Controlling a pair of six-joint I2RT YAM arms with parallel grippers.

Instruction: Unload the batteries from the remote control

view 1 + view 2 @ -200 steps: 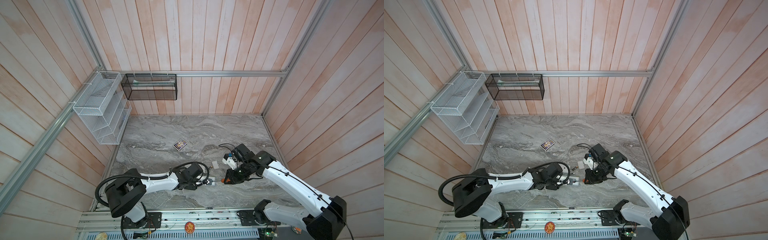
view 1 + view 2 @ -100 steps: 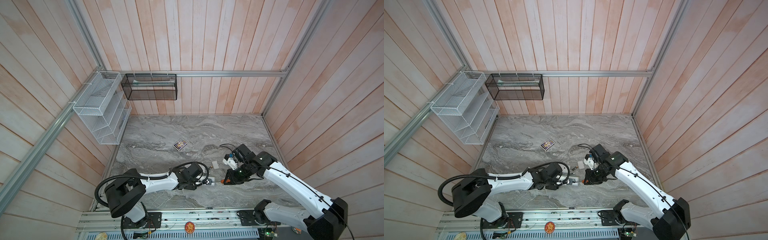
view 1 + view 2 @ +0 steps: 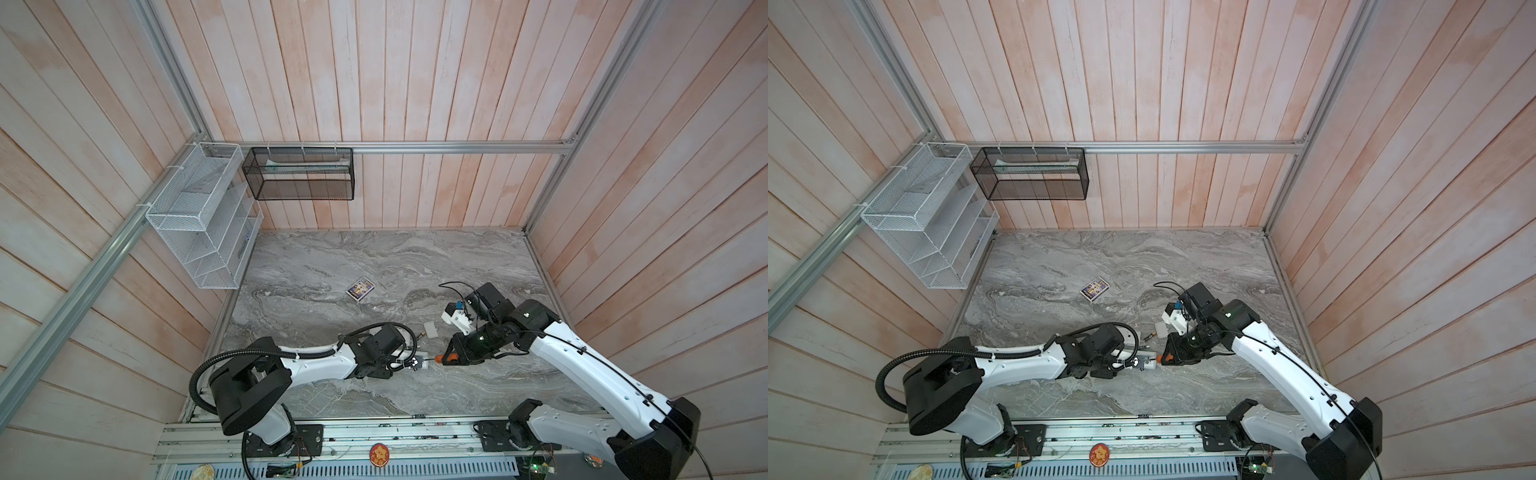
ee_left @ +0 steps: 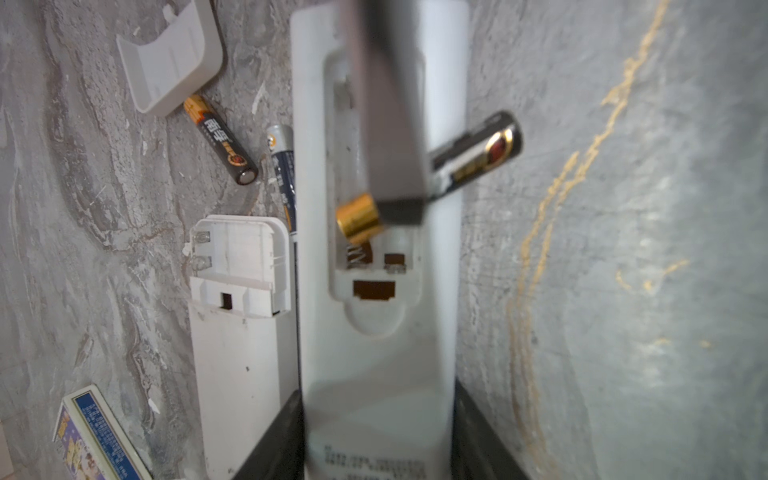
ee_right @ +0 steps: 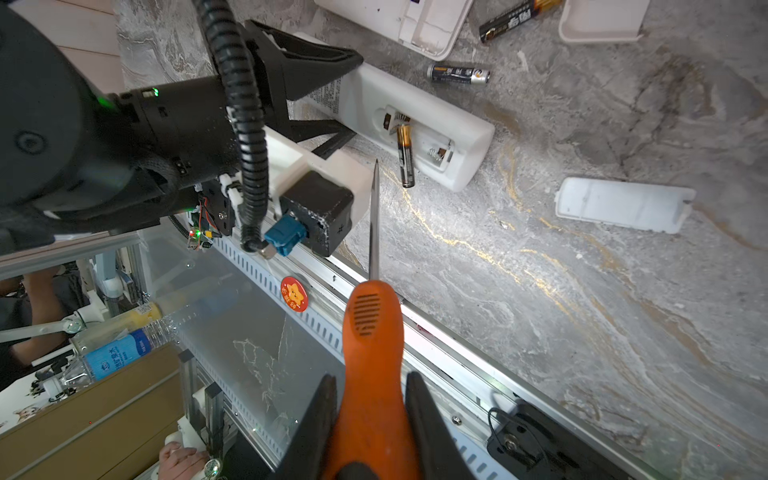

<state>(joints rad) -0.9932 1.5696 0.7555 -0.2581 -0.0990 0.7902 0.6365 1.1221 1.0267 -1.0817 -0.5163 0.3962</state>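
the grey marble tabletop (image 3: 374, 257) fills the floor of the wood-panelled cell. the left gripper (image 4: 376, 399) reaches in from the left, close to the near edge. its fingers (image 4: 274, 440) are clamped on both long sides of the remote control (image 4: 376, 353), which lies back up with its battery bay uncovered. the right gripper (image 5: 372, 395) comes from the right, jaws squeezed onto the orange handle of the screwdriver (image 5: 372, 345). the blade points left at the open bay, its tip just beside the tilted battery (image 4: 478, 153); whether they touch i cannot tell. a second white remote (image 4: 241, 332), bay also open, lies just far of the held one. an off-white cover plate (image 4: 174, 54) lies a little farther, and a white cover plate (image 5: 623, 203) lies apart on the marble. a small printed card box (image 3: 360, 288) sits well toward the far side, mid-table. the tilted battery rests crosswise, gold end in the bay by the spring, dark end jutting over the remote's near side. a black-and-orange battery (image 4: 220, 139) and a blue battery (image 4: 284, 166) lie flat on the marble between the off-white plate and the held remote, the blue one just beside it.
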